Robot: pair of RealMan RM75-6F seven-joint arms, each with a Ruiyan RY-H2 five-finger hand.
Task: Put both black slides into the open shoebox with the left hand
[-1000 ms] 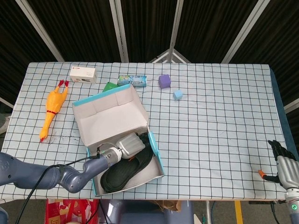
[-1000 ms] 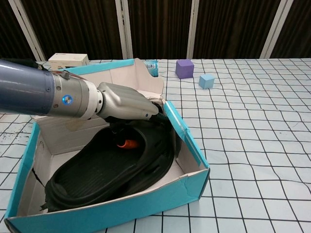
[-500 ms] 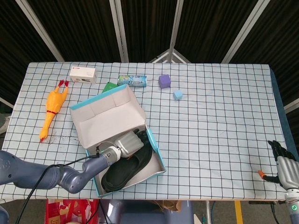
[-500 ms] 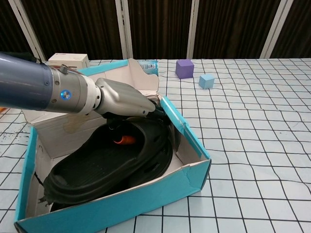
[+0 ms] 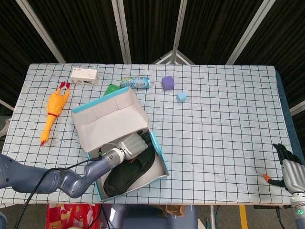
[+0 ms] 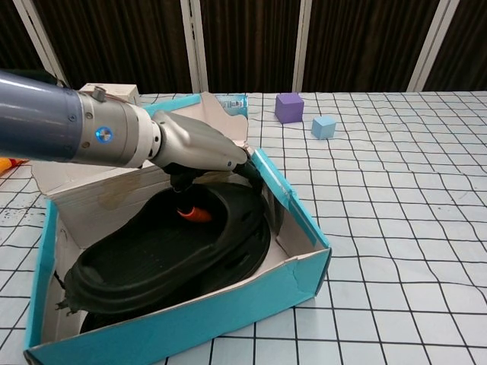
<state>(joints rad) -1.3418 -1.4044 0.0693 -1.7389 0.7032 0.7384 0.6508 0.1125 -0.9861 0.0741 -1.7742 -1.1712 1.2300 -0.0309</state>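
The left hand (image 6: 199, 150) sits low in the shoebox (image 6: 293, 209), its fingers reaching down onto the slides (image 6: 171, 247) stacked inside; whether they grip the top slide or only press on it I cannot tell, since the palm hides the fingertips. Both slides appear to lie in the box, one on the other. The right hand (image 5: 289, 164) hovers at the table's (image 5: 228, 124) far right edge, fingers open with nothing in them.

The risk, as I judge it, is in the withdrawal: if a finger is hooked under the strap, lifting may drag the top slide out, or tug the light box across the table. The box lid (image 5: 107, 117) stands right behind the hand and could be knocked.

The chest view shows an orange fingertip pad (image 6: 192, 214) against the slide and the stacking of the pair. The head view alone shows the right hand, the box's place on the table, and the rubber chicken (image 5: 53, 112) well to the left
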